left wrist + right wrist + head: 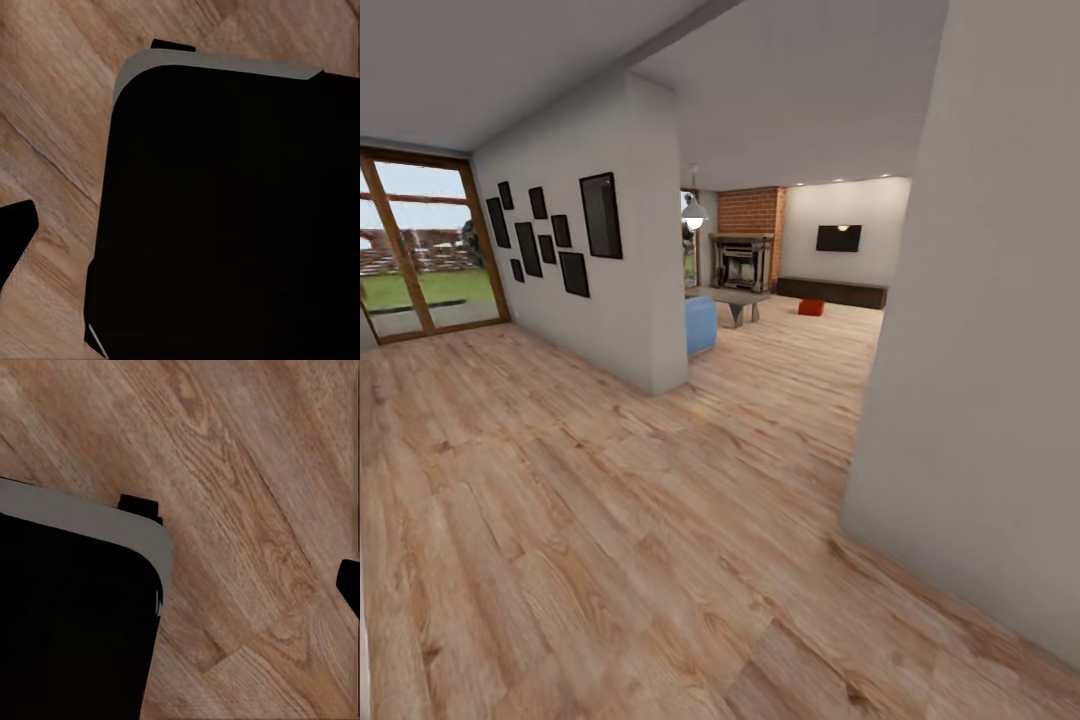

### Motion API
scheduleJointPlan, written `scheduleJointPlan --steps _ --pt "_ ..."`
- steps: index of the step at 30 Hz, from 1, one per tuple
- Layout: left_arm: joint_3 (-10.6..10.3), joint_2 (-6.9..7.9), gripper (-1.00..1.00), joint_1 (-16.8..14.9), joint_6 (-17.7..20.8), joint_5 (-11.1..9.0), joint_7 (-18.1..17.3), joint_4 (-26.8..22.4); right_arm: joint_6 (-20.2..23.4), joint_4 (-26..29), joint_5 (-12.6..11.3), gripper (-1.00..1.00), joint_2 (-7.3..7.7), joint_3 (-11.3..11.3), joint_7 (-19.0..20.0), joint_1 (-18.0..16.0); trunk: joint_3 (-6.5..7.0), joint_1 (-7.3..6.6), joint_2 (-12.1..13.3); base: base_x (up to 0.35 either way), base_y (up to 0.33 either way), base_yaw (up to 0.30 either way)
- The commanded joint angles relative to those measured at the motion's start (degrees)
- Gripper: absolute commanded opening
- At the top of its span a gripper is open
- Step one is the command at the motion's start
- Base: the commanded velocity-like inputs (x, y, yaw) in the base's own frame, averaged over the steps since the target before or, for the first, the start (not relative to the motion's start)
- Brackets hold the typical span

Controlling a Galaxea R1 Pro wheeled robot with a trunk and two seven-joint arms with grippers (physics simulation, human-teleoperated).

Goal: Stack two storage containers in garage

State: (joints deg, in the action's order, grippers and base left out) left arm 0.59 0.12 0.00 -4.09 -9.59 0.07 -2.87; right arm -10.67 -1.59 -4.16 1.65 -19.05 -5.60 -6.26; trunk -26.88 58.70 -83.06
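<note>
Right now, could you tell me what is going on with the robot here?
It is on its way and handling nothing yet. From a wood plank floor the head view looks past a white wall into the living room, with a brick fireplace, a wall TV and a long dark bench. An orange-red storage container sits on the floor in front of the bench. Both wrist views look down at the planks beside a dark part of the robot.

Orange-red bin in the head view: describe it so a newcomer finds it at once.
Look past the brick fireplace to the far white wall with the black TV. Below it runs a long dark bench; the orange-red bin sits on the wood floor before it, the only red thing there.
</note>
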Motion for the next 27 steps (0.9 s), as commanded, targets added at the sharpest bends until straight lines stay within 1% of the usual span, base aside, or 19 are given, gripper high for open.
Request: scheduleJointPlan --steps 1,27 --pt "0.04 -0.01 1.0 0.0 -0.12 -0.34 0.0 -0.03 -0.37 -0.17 -0.27 1.0 0.05 -0.52 -0.05 -0.07 -0.05 0.03 -0.02 0.322 0.0 0.0" --pt "0.02 0.14 1.0 -0.01 0.3 -0.43 0.02 -0.03 -0.37 -0.17 -0.31 1.0 0.12 -0.62 -0.02 -0.07 -0.05 0.03 -0.02 0.323 0.0 0.0"
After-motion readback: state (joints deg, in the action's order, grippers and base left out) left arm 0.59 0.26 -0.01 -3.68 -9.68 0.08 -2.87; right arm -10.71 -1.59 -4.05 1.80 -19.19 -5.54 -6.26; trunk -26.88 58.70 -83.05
